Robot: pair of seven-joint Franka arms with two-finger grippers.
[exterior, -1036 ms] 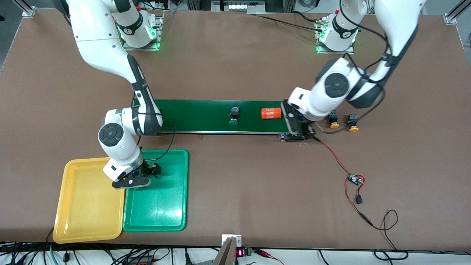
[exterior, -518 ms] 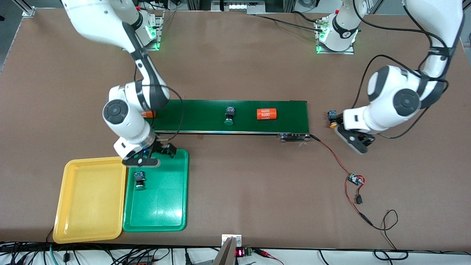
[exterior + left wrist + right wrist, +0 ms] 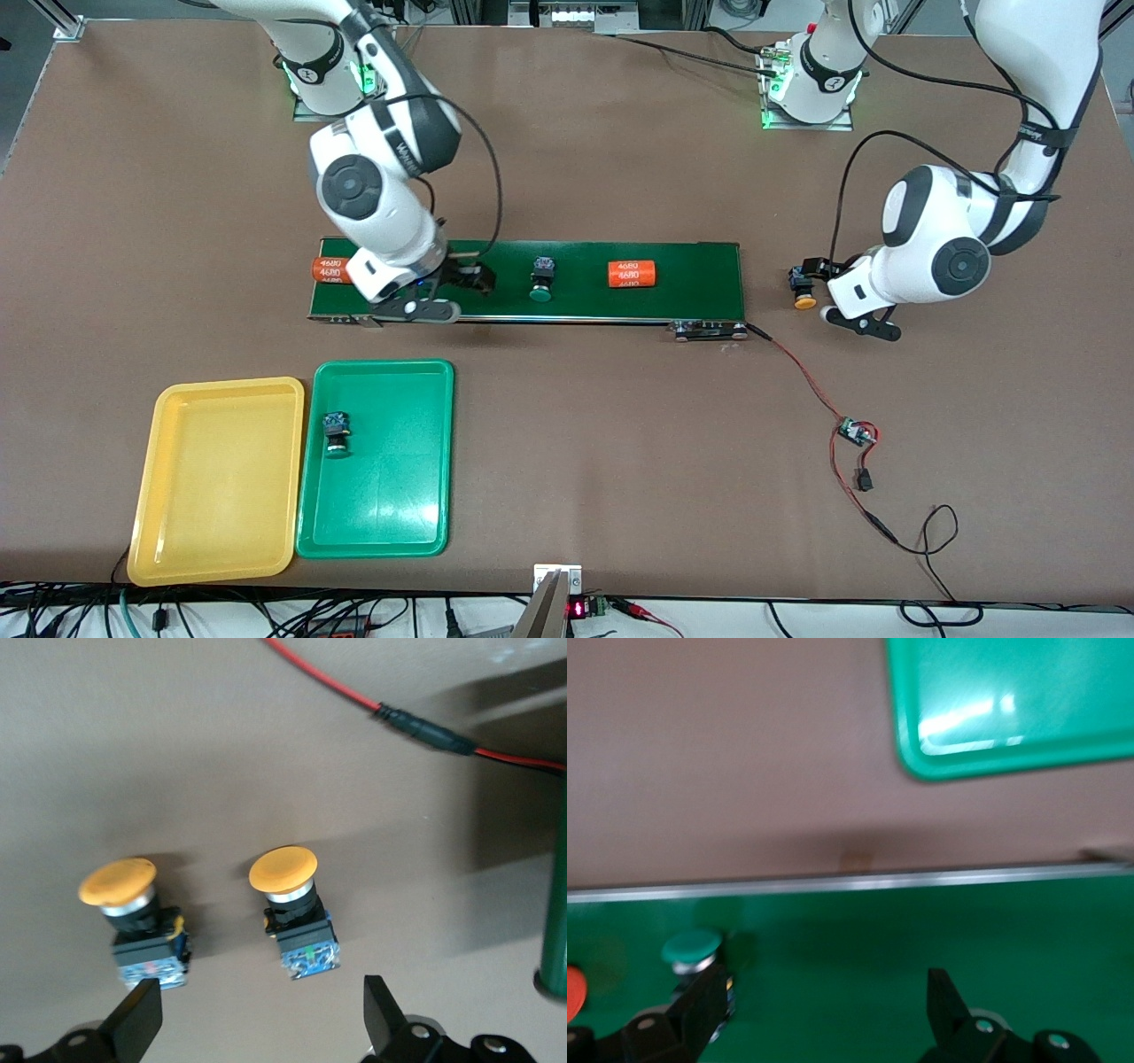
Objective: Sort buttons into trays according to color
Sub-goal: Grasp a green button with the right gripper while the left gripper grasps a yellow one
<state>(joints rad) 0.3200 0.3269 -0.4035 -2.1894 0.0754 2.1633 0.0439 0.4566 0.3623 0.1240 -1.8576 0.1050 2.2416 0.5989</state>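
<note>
With one green-capped button (image 3: 336, 432) already in the green tray (image 3: 416, 523), the right gripper (image 3: 467, 276), fingers apart and empty, sits over the conveyor belt (image 3: 691, 266) beside the other green-capped button (image 3: 540, 276). I'd centre on its body before closing. The left gripper (image 3: 819, 285), also spread empty, is over the two orange-capped buttons (image 3: 292, 904) on the tabletop (image 3: 620, 443); the yellow tray (image 3: 221, 540) holds nothing.

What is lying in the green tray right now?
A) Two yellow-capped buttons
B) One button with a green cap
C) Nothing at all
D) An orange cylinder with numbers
B: the front view shows a single green-capped button lying in the green tray, while the yellow tray beside it holds nothing.
</note>
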